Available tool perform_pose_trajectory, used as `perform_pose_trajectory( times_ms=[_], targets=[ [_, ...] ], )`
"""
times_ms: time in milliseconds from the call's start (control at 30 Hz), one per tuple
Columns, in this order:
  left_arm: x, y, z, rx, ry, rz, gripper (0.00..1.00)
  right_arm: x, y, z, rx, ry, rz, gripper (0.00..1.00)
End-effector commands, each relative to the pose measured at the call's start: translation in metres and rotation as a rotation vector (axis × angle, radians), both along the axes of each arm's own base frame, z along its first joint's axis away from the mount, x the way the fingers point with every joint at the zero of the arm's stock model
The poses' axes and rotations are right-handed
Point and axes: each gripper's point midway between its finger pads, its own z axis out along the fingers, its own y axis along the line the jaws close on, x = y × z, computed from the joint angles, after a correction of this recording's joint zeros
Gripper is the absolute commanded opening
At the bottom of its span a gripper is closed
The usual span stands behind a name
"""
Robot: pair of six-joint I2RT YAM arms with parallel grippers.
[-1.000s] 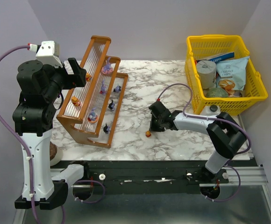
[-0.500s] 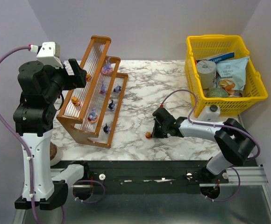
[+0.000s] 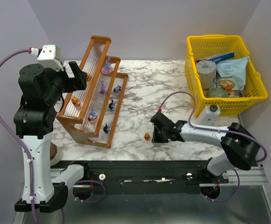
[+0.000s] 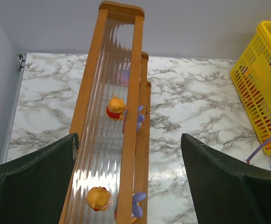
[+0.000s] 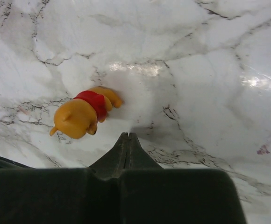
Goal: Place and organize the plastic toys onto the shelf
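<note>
Fingertips of the right pincer met in a thin closed seam low over the marble tabletop, gripping nothing. An orange bear figurine in a red shirt lay tipped over on the tabletop just beyond those tips and to their left, near them but apart.

Behind the right arm, a white bottle with a black cap stood on the tabletop against the front of a yellow mesh basket. The basket held a can and snack packets.

Well apart to the bear's left stood the shelf, three stepped tiers in an orange-brown frame. Two orange figurines stood on its top tier, purple figurines on the middle one, and dark navy figurines on the lowest.

The left pincer hung over the top tier, its jaws spread wide and empty, with that tier's orange figurines below the gap.
</note>
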Motion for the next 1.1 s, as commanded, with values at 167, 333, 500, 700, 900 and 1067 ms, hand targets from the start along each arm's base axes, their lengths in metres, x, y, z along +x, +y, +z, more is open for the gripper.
perform_pose_trajectory(
  times_ms=[167, 333, 500, 700, 900, 1067],
  targets=[
    [-0.002, -0.007, 0.007, -0.022, -0.029, -0.033, 0.99, 0.013, -0.014, 0.053, -0.032, -0.352, 0.151, 0.57],
    [-0.002, -0.008, 0.013, -0.025, -0.039, -0.042, 0.99, 0.020, 0.012, 0.081, 0.104, -0.553, 0.311, 0.87],
    [0.000, -0.011, 0.017, -0.033, -0.047, -0.052, 0.99, 0.033, 0.022, 0.072, 0.047, -0.592, 0.360, 0.91],
    [0.002, -0.012, 0.021, -0.037, -0.049, -0.056, 0.99, 0.038, 0.036, 0.055, 0.041, -0.551, 0.380, 0.81],
    [0.004, -0.011, 0.022, -0.034, -0.050, -0.057, 0.99, 0.036, 0.043, 0.042, 0.043, -0.521, 0.396, 0.69],
    [0.006, -0.012, 0.019, -0.032, -0.042, -0.057, 0.99, 0.036, 0.043, 0.033, 0.027, -0.501, 0.408, 0.61]
  ],
)
